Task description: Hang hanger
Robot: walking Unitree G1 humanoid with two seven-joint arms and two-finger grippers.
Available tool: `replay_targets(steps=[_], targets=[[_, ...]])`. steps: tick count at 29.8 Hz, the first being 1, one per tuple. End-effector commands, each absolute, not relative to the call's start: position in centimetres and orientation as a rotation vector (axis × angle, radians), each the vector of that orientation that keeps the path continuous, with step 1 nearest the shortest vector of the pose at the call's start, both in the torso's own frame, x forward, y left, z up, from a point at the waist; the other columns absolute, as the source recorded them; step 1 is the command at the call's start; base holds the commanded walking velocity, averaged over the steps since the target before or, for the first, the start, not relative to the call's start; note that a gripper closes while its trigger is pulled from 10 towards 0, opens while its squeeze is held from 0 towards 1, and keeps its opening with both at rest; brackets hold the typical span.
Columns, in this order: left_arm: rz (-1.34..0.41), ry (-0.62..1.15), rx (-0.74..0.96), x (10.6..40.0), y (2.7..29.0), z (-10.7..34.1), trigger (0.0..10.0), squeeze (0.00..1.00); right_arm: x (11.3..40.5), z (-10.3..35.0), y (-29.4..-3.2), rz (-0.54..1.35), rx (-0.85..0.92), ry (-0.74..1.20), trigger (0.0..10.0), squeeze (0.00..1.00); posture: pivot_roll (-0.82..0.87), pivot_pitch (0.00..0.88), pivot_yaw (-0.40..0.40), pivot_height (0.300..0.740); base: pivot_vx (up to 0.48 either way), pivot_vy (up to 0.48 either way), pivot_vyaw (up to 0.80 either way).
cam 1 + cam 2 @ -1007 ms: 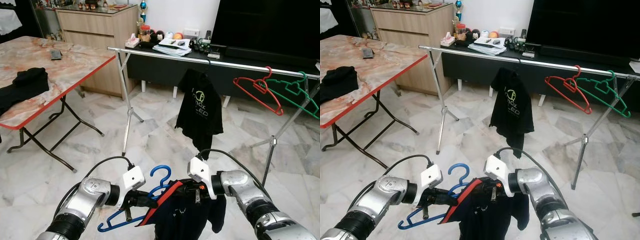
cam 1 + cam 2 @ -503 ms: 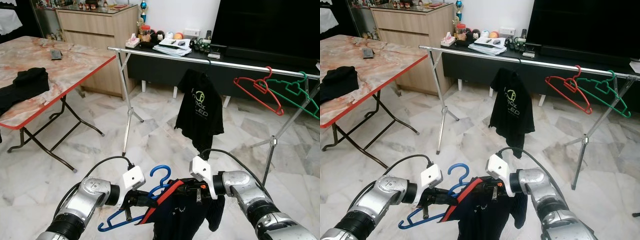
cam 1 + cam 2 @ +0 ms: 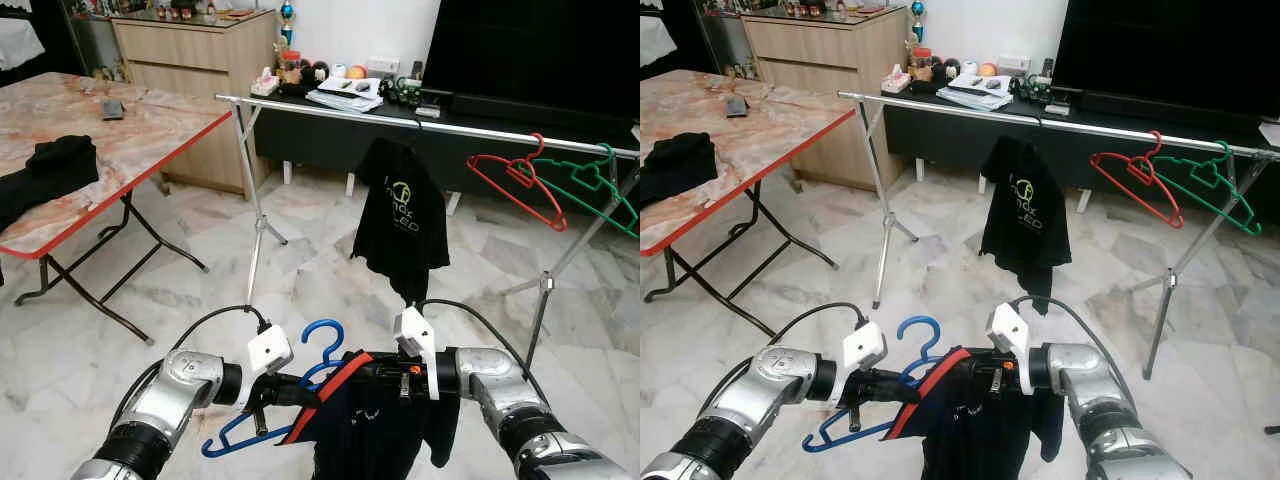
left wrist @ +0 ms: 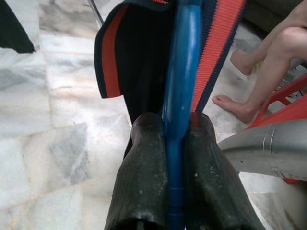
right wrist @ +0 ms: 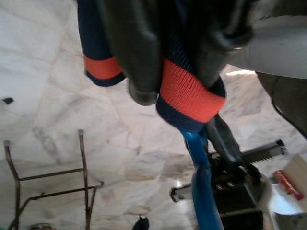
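Note:
A blue plastic hanger [image 3: 325, 340] is low in front of me, and my left gripper [image 3: 270, 392] is shut on its bar. The left wrist view shows the bar [image 4: 184, 57] pinched between both fingers [image 4: 148, 143]. A dark navy shirt [image 3: 375, 430] with a red-trimmed collar is draped over the hanger. My right gripper [image 3: 385, 375] is shut on that collar [image 5: 189, 96]. Ahead stands a metal clothes rail [image 3: 330, 108] with a black printed shirt [image 3: 402, 215], a red hanger [image 3: 515, 175] and a green hanger [image 3: 595, 185] on it.
A folding table [image 3: 130, 130] with a red edge stands at my left, dark clothes [image 3: 50, 165] lying on it. Behind the rail are a black console [image 3: 345, 90] with clutter and a wooden cabinet [image 3: 190, 50]. A person's bare legs [image 4: 268, 62] are nearby on the marble floor.
The right gripper has moved a little to the right with the collar. The hanger and left gripper have risen slightly. Both holds are unchanged.

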State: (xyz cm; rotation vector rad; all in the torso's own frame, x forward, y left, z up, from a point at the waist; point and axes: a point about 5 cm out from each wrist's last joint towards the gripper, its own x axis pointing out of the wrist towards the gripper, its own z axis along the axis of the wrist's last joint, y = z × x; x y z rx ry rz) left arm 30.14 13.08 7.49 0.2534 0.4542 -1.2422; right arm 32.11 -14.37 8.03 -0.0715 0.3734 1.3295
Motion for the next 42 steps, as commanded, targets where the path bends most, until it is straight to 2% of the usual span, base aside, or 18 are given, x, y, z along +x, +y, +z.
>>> replay_targets(steps=[1, 3, 4, 7, 10, 15, 16, 17, 18, 19, 20, 21, 22, 23, 28, 35, 40, 42], targets=[[-1.188, 0.485, 0.263, 30.4, 14.1, 7.3, 0.0, 0.0, 32.1, 8.6, -14.4, 1.369, -0.091, 0.34, 10.0, 0.89, 0.09, 0.0, -0.051, 0.74, 0.0, 0.0, 0.0], [-1.188, 0.485, 0.263, 30.4, 14.1, 7.3, 0.0, 0.0, 32.2, 8.6, -14.4, 1.365, -0.099, 0.337, 10.0, 0.89, 0.09, 0.0, -0.051, 0.74, 0.0, 0.0, 0.0], [-1.188, 0.485, 0.262, 30.4, 14.1, 7.3, 0.0, 0.0, 32.2, 8.7, -14.5, 1.367, -0.103, 0.336, 10.0, 0.0, 0.09, 0.0, -0.05, 0.74, 0.0, 0.0, 0.0], [-1.188, 0.486, 0.263, 30.4, 14.1, 7.3, 0.0, 0.0, 32.2, 8.9, -14.6, 1.381, -0.101, 0.334, 10.0, 0.0, 0.09, 0.0, -0.051, 0.74, 0.0, 0.0, 0.0], [-1.189, 0.486, 0.263, 30.4, 14.1, 7.3, 0.0, 0.0, 32.3, 9.1, -14.6, 1.372, -0.097, 0.323, 8.9, 0.0, 0.09, 0.0, -0.052, 0.74, 0.0, 0.0, 0.0], [-1.187, 0.486, 0.26, 30.4, 14.1, 7.3, 0.0, 0.0, 32.9, 9.8, -14.6, 1.328, -0.027, 0.256, 8.4, 0.0, 0.09, 0.0, -0.053, 0.74, 0.0, 0.0, 0.0], [-1.187, 0.486, 0.26, 30.4, 14.1, 7.3, 0.0, 0.0, 33.0, 10.1, -14.6, 1.314, 0.001, 0.233, 8.2, 0.0, 0.09, 0.0, -0.053, 0.74, 0.0, 0.0, 0.0], [-1.187, 0.486, 0.259, 30.4, 14.1, 7.3, 0.0, 0.0, 33.1, 10.2, -14.6, 1.305, 0.013, 0.222, 7.4, 0.0, 0.09, 0.0, -0.053, 0.74, 0.0, 0.0, 0.0], [-1.187, 0.486, 0.259, 30.4, 14.1, 7.3, 0.0, 0.0, 33.1, 10.2, -14.7, 1.3, 0.02, 0.216, 7.4, 0.0, 0.09, 0.0, -0.053, 0.74, 0.0, 0.0, 0.0], [-1.186, 0.487, 0.259, 30.4, 14.1, 7.3, 0.0, 0.0, 33.2, 10.3, -14.8, 1.288, 0.027, 0.209, 5.6, 0.0, 0.09, 0.0, -0.053, 0.74, 0.0, 0.0, 0.0], [-1.187, 0.487, 0.259, 30.4, 14.0, 7.3, 0.0, 0.0, 33.3, 10.4, -15.0, 1.26, 0.061, 0.19, 4.5, 0.0, 0.09, 0.0, -0.053, 0.74, 0.0, 0.0, 0.0], [-1.187, 0.487, 0.259, 30.4, 14.0, 7.3, 0.0, 0.0, 33.3, 10.4, -15.0, 1.26, 0.061, 0.19, 4.5, 0.0, 0.09, 0.0, -0.053, 0.74, 0.0, 0.0, 0.0], [-1.187, 0.487, 0.258, 30.4, 14.0, 7.3, 0.0, 0.0, 33.4, 10.6, -15.2, 1.234, 0.093, 0.173, 2.5, 0.0, 0.09, 0.0, -0.053, 0.74, 0.0, 0.0, 0.0], [-1.187, 0.487, 0.257, 30.4, 14.0, 7.3, 0.0, 0.0, 33.4, 10.5, -15.4, 1.231, 0.106, 0.175, 0.0, 0.0, 0.09, 0.0, -0.053, 0.74, 0.0, 0.0, 0.0], [-1.189, 0.488, 0.255, 30.4, 14.0, 7.3, 0.0, 0.0, 32.9, 9.9, -15.7, 1.235, 0.102, 0.199, 0.0, 0.0, 0.09, 0.0, -0.052, 0.74, 0.0, 0.0, 0.0], [-1.191, 0.492, 0.263, 30.4, 14.1, 7.3, 0.0, 0.0, 32.4, 8.0, -16.1, 1.154, -0.008, 0.304, 0.0, 0.0, 0.09, 0.0, -0.048, 0.74, 0.0, 0.0, 0.0], [-1.183, 0.498, 0.274, 30.3, 14.5, 7.2, 0.0, 0.0, 31.8, 6.3, -17.1, 1.082, -0.177, 0.419, 0.0, 0.0, 0.09, 0.0, -0.049, 0.74, 0.0, 0.0, 0.0], [-1.169, 0.502, 0.278, 30.2, 15.0, 7.1, 0.0, 0.0, 32.1, 6.1, -17.9, 0.967, -0.217, 0.424, 0.0, 0.0, 0.09, 0.0, -0.049, 0.74, 0.0, 0.0, 0.0]])
